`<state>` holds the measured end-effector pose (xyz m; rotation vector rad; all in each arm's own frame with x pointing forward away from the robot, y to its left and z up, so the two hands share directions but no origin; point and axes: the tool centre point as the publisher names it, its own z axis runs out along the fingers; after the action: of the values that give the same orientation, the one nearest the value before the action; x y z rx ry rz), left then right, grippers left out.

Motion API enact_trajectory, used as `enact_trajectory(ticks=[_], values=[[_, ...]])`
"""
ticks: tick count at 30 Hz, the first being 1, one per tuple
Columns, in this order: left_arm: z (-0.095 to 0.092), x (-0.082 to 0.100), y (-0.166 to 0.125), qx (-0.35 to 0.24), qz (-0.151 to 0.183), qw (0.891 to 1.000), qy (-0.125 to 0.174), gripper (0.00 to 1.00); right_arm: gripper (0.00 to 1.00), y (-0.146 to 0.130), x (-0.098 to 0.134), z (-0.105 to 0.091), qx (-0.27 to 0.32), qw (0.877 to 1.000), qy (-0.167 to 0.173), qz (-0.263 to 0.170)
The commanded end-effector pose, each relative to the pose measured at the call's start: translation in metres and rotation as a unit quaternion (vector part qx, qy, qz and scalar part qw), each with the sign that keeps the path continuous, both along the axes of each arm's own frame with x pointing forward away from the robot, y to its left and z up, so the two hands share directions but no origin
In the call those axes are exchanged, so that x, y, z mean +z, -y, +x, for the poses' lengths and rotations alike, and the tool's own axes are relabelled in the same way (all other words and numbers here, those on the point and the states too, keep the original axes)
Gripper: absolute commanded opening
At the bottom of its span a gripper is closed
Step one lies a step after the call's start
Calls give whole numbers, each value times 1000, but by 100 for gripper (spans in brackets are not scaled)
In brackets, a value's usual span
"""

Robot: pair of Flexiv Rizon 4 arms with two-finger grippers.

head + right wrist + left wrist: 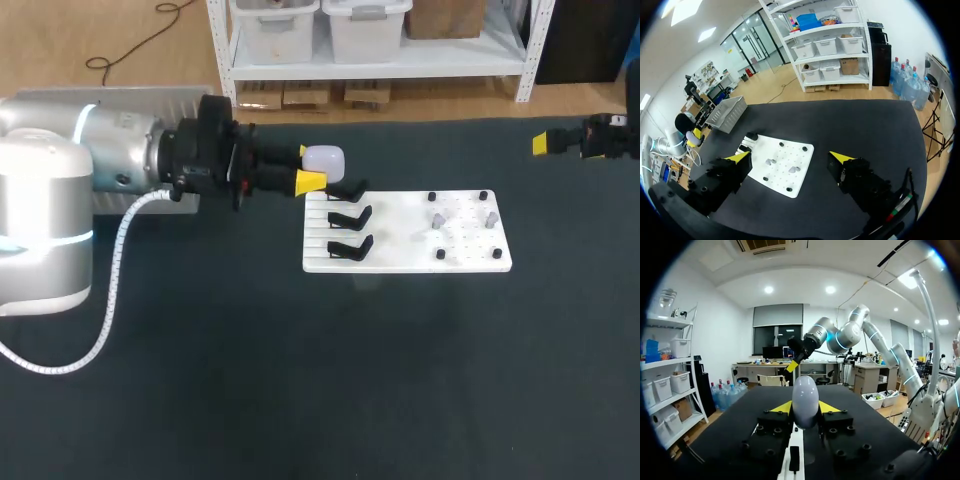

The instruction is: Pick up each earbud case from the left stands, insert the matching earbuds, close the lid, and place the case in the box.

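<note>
The case [325,160] is clamped between the yellow tips of the left gripper [308,167], over the top corner of the white board [400,262], right at the uppermost of the three black stands [350,216]; whether it has cleared that stand I cannot tell. In the left wrist view it looks egg-shaped and stands on end, with its long axis upright, its narrower end up, and the two fingers pressing its flanks. I see no open seam, so I'd say the lid is shut. The two lower stands look bare. The task seems to be at an early stage: the case is grasped, but the two small grey earbuds [437,220] lie on the board's pegged half, none is inserted, and the box [726,112] at the table's far corner holds nothing I can make out. The right gripper [790,156] hangs well off to the side, with its fingers spread wide and holding nothing.
</note>
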<state>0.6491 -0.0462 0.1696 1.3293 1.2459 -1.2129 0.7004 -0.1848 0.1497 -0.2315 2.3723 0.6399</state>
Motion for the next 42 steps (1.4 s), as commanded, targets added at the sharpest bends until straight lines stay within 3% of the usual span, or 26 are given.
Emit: enact_trajectory(ticks=[1, 11, 17, 27, 34, 42], values=[[-1, -1, 0, 3, -1, 1000, 1, 0, 100, 0, 0, 0, 1, 1000, 0, 0], [-23, -9, 12, 0, -17, 1000, -5, 0, 100, 0, 0, 0, 1, 1000, 0, 0], [-22, -15, 19, -4, -14, 1000, -13, 0, 100, -18, 7, -23, 37, 999, 6, -10], [-12, -28, 17, -5, -3, 1000, -14, 0, 100, -72, 15, -61, 85, 995, 10, -51], [-5, -33, 14, -4, -2, 1000, -11, 0, 100, -117, 10, -75, 114, 988, 6, -102], [-1, -38, 12, -5, 0, 1000, -9, 0, 100, -153, 4, -85, 128, 985, -4, -118]])
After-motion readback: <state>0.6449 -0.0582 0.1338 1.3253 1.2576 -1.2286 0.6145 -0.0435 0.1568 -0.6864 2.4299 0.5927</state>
